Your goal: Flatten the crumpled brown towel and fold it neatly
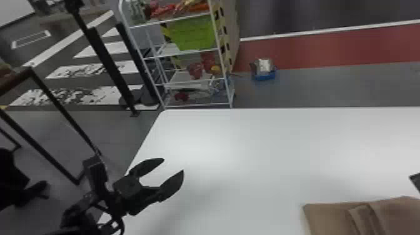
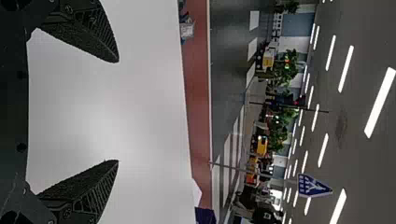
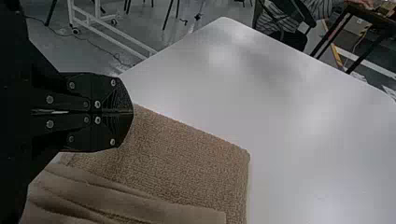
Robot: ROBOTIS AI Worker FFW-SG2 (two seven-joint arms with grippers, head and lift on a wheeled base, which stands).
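And there's your left claw [image 1: 173, 165], gaping empty, blue container [image 1: 265, 77] beyond it (something pale [image 1: 264, 65] inside); your right claw [image 1: 416, 180] is closed, brown towel [image 3: 187, 158] by its tips, any pinch unclear.

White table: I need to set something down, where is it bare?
On the white table, between the left gripper and brown towel, and beyond both toward the far edge. Crowded at near right, with towel and right gripper.

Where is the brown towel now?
The brown towel lies on the white table, in the head view's lower right corner, near the right gripper.
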